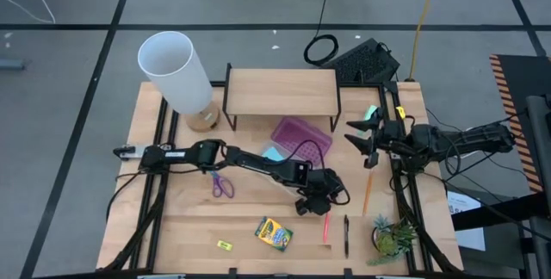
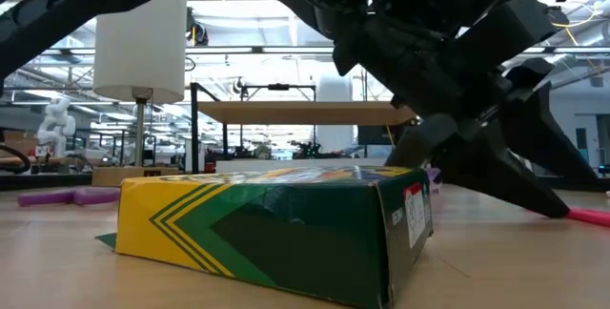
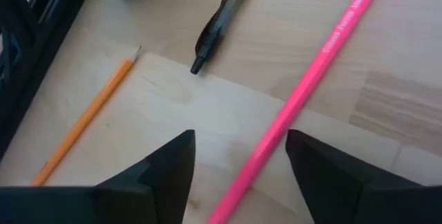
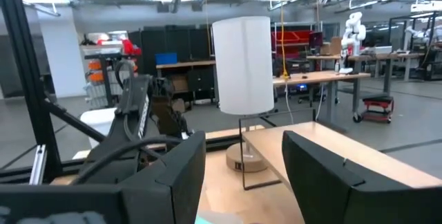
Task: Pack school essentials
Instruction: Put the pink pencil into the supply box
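Pink is the colour to watch: the pink pencil (image 3: 314,82) lies on the wooden table (image 1: 181,240) near its front edge, right of centre, and the left gripper (image 1: 315,203) hangs just above its far end with fingers spread wide and nothing between them. In the left wrist view the pencil runs through the gap, closer to one finger, with the black pen (image 3: 219,25) and the orange pencil (image 3: 86,118) lying apart from it. I judge the step in hand to be the pick-up of this pencil; the next move seems to call for a small sideways centring, a descent to the tabletop, and a close across the thin shaft without nudging the pen. Other essentials are unpacked: the crayon box (image 1: 273,233) and tiny yellow piece (image 1: 224,244) near the front, the purple-handled scissors (image 1: 222,184) to the left, the blue sticky-note pad (image 1: 274,153) beside the purple case (image 1: 301,138). The right gripper (image 1: 368,133) waits raised at the right, open and empty.
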### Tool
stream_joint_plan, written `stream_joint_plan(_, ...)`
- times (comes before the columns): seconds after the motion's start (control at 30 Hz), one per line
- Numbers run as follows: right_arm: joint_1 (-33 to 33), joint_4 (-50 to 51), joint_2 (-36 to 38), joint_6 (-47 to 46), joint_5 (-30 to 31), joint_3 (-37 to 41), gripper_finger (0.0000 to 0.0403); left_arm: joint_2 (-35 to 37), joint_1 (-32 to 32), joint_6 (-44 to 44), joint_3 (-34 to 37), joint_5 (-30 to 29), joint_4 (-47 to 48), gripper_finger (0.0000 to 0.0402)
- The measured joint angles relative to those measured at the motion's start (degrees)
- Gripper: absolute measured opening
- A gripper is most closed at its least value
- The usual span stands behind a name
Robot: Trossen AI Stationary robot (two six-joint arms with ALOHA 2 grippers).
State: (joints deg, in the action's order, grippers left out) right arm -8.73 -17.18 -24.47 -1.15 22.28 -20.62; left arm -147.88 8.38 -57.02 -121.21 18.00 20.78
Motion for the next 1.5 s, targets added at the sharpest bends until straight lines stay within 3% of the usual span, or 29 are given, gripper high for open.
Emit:
stream_joint_plan(0.3, 0.0, -1.82, 0.0, 0.31, -0.04, 0.0, 0.0185, -0.04, 0.19, 3.66, 0.0, -1.42, 3.64, 0.0114)
stream_joint_plan(0.5, 0.0, -1.82, 0.0, 0.31, -0.07, 0.0, 0.0185, -0.04, 0.62, 5.27, 0.0, -4.1, 5.75, 0.007)
stream_joint_plan(0.63, 0.0, -1.17, -0.2, -0.9, -0.09, 0.0, 0.0185, 0.07, 1.48, 5.24, 0.08, -7.53, 5.43, 0.007)
stream_joint_plan(0.8, 0.0, -0.99, -1.3, -1.77, -0.11, 0.0, 0.0185, 0.31, 2.36, 5.09, 0.12, -10.13, 5.51, 0.0097)
stream_joint_plan(1.1, 0.0, -1.8, -3.17, -3.42, -0.17, 0.0, 0.0185, 0.42, 0.84, 12.98, 0.13, -9.56, 6.8, 0.0144)
stream_joint_plan(1.3, 0.0, -1.81, -3.92, -4.22, -0.24, 0.0, 0.0185, 0.46, -0.17, 16.33, 0.13, -5.95, 9.17, 0.0132)
stream_joint_plan(1.5, 0.0, -1.85, -4.02, -4.22, -0.22, 0.0, 0.0185, 0.46, -0.09, 16.74, 0.15, -5.68, 9.75, 0.0087)
